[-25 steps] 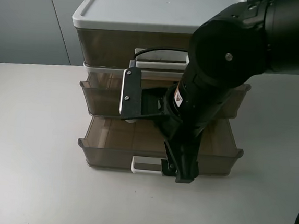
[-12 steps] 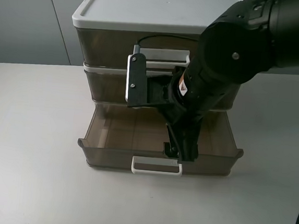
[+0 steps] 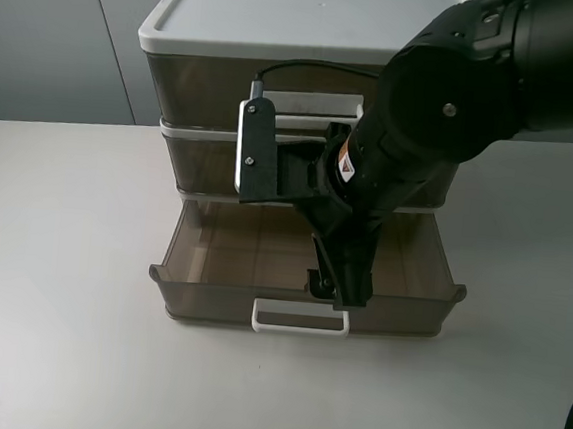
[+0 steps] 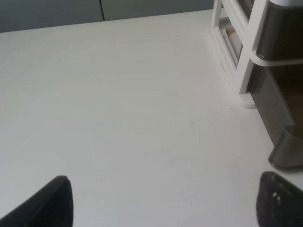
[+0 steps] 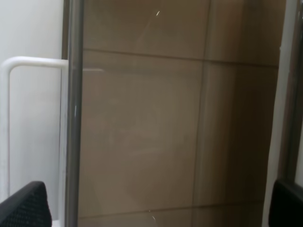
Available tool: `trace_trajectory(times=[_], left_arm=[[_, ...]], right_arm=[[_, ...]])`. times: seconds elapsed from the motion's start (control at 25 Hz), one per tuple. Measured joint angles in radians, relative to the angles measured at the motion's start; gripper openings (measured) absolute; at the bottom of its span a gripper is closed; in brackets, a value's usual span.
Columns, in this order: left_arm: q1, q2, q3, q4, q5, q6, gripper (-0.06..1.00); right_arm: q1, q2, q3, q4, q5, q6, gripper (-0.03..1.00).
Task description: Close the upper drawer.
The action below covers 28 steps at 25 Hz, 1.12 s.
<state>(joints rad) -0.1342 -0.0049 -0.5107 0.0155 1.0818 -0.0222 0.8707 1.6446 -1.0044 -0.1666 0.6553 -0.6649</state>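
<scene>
The drawer cabinet (image 3: pixel 252 31) stands at the back middle of the table. The upper drawer (image 3: pixel 201 162), smoky brown, sits pushed in, its front in line with the taller top drawer (image 3: pixel 202 87). Its handle is hidden behind my right arm. The lowest drawer (image 3: pixel 209 293) is pulled out, with its white loop handle (image 3: pixel 297 326) in front. My right gripper (image 3: pixel 335 287) hangs open and empty over the lowest drawer's inside, near its front wall. In the right wrist view the right gripper (image 5: pixel 156 208) looks down on that drawer's floor (image 5: pixel 142 123). My left gripper (image 4: pixel 165 208) is open over bare table.
The white table (image 3: pixel 62 255) stretches to the left, right and front of the cabinet. In the left wrist view the cabinet's white frame (image 4: pixel 248 56) and the lowest drawer's corner (image 4: pixel 284 146) show beside the left gripper. A grey wall (image 3: pixel 41 32) stands behind.
The upper drawer has slid from half out to fully in. My right arm moved back toward the cabinet, and its gripper now hangs over the lowest drawer instead of at that drawer's front.
</scene>
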Motion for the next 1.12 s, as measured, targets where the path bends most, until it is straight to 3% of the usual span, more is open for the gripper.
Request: trace_trajectory(times=[0.44, 0.84, 1.12], left_arm=[[0.000, 0.000, 0.000, 0.000, 0.000, 0.002, 0.74], [0.000, 0.000, 0.000, 0.000, 0.000, 0.006, 0.74], [0.000, 0.000, 0.000, 0.000, 0.000, 0.004, 0.74]], right_arm=[[0.000, -0.063, 0.000, 0.079, -0.009, -0.001, 0.70], [0.000, -0.118, 0.000, 0.103, 0.102, -0.001, 0.70], [0.000, -0.118, 0.026, 0.103, 0.051, -0.001, 0.70]])
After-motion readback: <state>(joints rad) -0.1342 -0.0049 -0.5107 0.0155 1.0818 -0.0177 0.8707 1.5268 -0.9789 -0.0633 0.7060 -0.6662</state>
